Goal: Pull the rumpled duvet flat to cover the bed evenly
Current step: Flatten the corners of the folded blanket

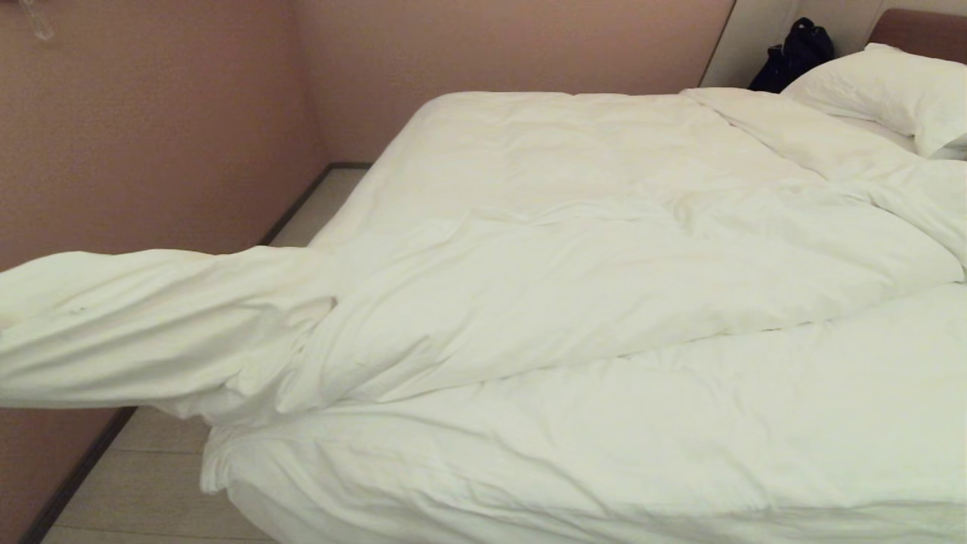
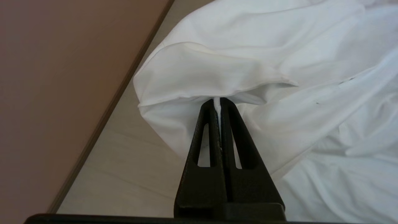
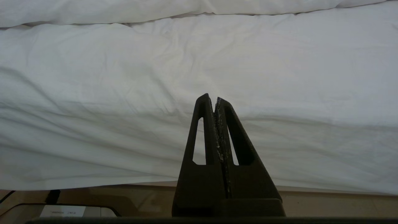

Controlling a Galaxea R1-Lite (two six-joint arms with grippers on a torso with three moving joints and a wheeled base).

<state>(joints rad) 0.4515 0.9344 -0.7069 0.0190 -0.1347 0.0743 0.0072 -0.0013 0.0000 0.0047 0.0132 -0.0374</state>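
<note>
Most of the bed (image 1: 249, 502) was covered, yet the duvet (image 1: 604, 249) lay ridged across its middle. Left end effector (image 2: 218, 104) was clamped on a duvet corner, stretched off the bed's foot corner. Right end effector (image 3: 215, 99) idled closed, empty. Flattening remained.

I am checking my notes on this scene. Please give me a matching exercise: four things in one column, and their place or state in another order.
Things:
1. duvet
2. pillow
3. left gripper
4. right gripper

States:
a. shut on a fold of white fabric
b. shut on nothing, pointing at the bed's side
c. rumpled, one end stretched out past the bed
d. lying by the headboard

Pairs: 1-c, 2-d, 3-a, 4-b
</note>
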